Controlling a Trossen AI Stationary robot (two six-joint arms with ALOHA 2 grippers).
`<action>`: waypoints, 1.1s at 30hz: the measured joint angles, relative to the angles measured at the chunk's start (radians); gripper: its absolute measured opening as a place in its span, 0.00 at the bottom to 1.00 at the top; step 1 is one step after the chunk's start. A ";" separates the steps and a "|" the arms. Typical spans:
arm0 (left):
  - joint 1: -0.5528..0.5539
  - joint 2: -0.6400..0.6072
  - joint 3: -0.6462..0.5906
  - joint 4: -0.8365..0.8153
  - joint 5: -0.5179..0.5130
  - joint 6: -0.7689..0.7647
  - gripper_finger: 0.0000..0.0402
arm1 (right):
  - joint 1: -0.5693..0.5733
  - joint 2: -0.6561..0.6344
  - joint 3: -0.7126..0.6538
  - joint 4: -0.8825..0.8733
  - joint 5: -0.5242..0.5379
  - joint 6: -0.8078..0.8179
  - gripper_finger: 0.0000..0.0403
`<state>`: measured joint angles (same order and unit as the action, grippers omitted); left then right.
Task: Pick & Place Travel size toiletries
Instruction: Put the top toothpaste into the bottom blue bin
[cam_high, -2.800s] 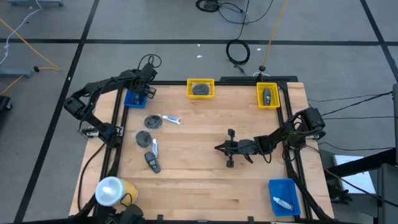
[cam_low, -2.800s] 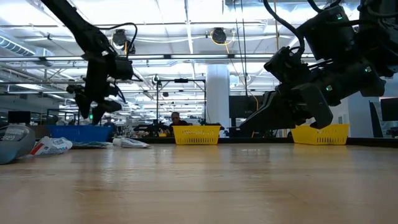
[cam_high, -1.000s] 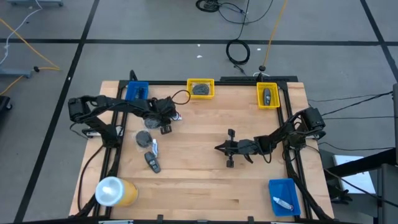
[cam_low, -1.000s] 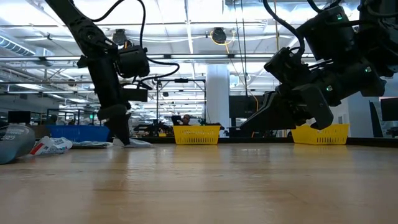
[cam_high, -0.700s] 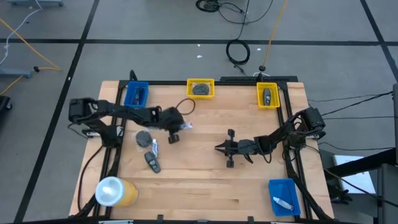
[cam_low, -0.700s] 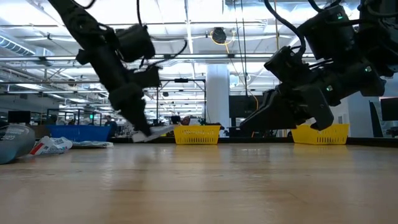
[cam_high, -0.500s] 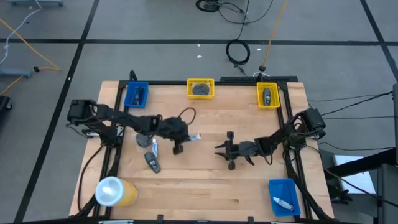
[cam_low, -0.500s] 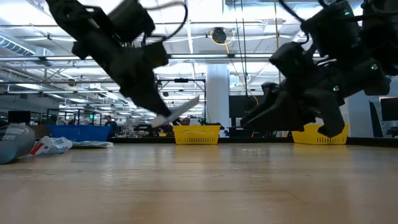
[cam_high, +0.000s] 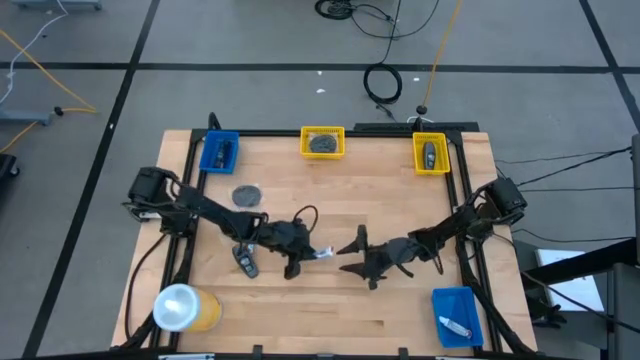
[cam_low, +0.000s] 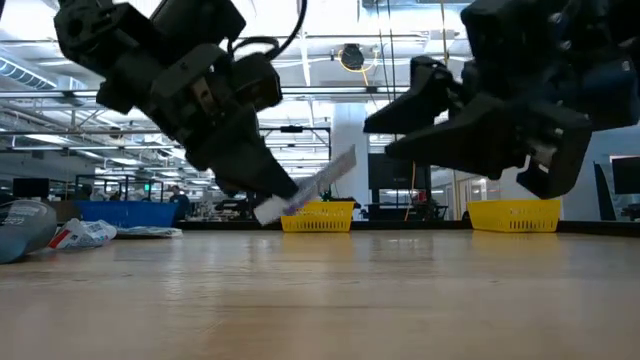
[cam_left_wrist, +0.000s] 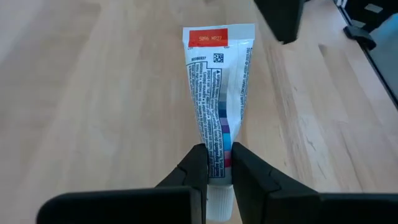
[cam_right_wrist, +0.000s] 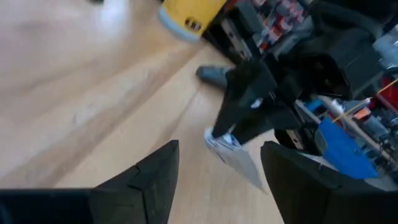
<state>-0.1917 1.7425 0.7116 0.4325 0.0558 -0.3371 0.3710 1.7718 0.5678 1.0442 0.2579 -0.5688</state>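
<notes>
My left gripper (cam_high: 305, 252) is near the table's middle, shut on a small white tube (cam_left_wrist: 217, 93) with blue marks and a red band at its flat end. My right gripper (cam_high: 350, 254) faces it from the table's right, open. Its fingers stand just short of the tube's flat end (cam_right_wrist: 233, 149), apart from it. A grey disc (cam_high: 246, 194) and a black oblong piece (cam_high: 245, 260) lie flat on the table's left part. My left gripper pinches the tube just above its white cap (cam_left_wrist: 217, 177) between its two fingers (cam_left_wrist: 198, 168). They come from the table's left, slanting down, and cross the tube at a steep angle. The tube is lifted clear and sticks out past the fingertips, its flat end (cam_low: 340, 165) tilted up.
Along the far edge stand a blue bin (cam_high: 219, 151) and two yellow bins (cam_high: 322, 141) (cam_high: 430, 152), each with an item inside. Another blue bin (cam_high: 456, 314) holding a tube sits at the near right corner. A large yellow roll (cam_high: 180, 307) stands at the near left corner.
My left gripper has picked the white tube up from the table's far left and carried it toward the middle and the near edge, tipping the flat end upward. My right gripper has rolled, opened and edged toward the tube.
</notes>
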 joint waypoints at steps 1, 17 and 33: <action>-0.002 0.015 0.000 0.012 0.000 -0.009 0.12 | -0.004 0.000 0.009 -0.028 0.000 -0.001 0.54; -0.005 0.170 0.137 0.041 0.086 0.023 0.12 | -0.056 0.000 0.065 -0.270 -0.104 -0.055 0.23; 0.082 0.127 0.143 -0.117 0.205 0.097 0.30 | 0.030 -0.107 0.064 -0.500 0.011 0.124 0.01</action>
<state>-0.1093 1.8693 0.8550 0.3152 0.2612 -0.2397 0.4006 1.6645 0.6317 0.5447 0.2693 -0.4448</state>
